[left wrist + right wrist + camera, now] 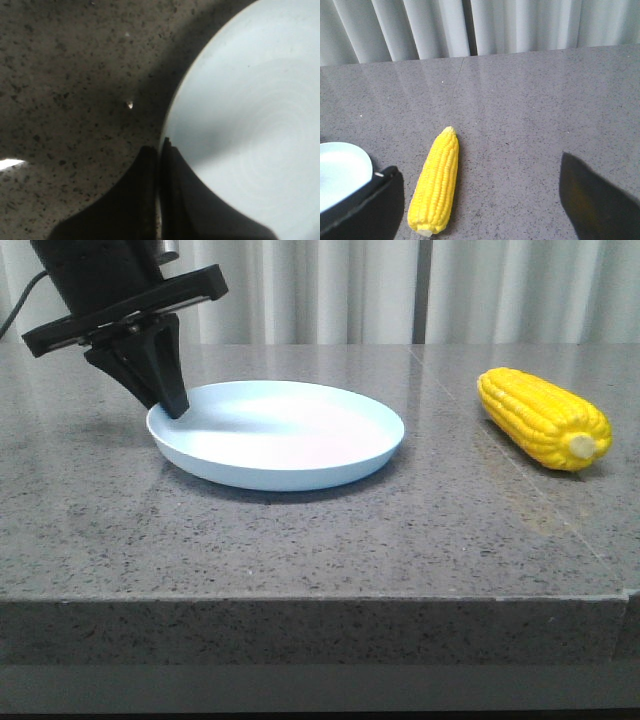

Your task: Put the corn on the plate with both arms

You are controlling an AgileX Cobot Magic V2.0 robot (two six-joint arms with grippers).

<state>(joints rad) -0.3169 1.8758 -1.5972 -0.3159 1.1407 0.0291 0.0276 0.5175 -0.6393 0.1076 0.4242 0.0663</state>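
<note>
Pale pleated curtains (330, 290) hang behind a speckled grey stone desk (300, 530), and there's not much on it. Over on the robot's left side of the desk sits the round, shallow, pale blue-white plate (290, 435). The bright yellow corn cob with the cream stub end (545, 418) is lying well apart from it on the right, straight on the stone, stub pointing toward the front edge.

The left black hand (172, 405) is down at the plate's left rim. In the left wrist view, the left hand (160, 150) looks clenched on that rim: one finger on the desk side, one on the inside of the plate, with only the thin edge between them. So I'd say the left arm is steadying the plate, or maybe about to reposition it.

The right hand (480, 200) only shows up in its own wrist camera. It's spread wide, gripping nothing, and hovers above the desk, with the corn between its two fingers in that view, nearer the one on the plate's side.

My read is that we're at the step before the pickup, with the plate secured and the corn not yet touched. Next, the right arm needs to shift over so the cob sits midway between its fingers, come down, close across the middle of the cob, then carry it over to the plate.
</note>
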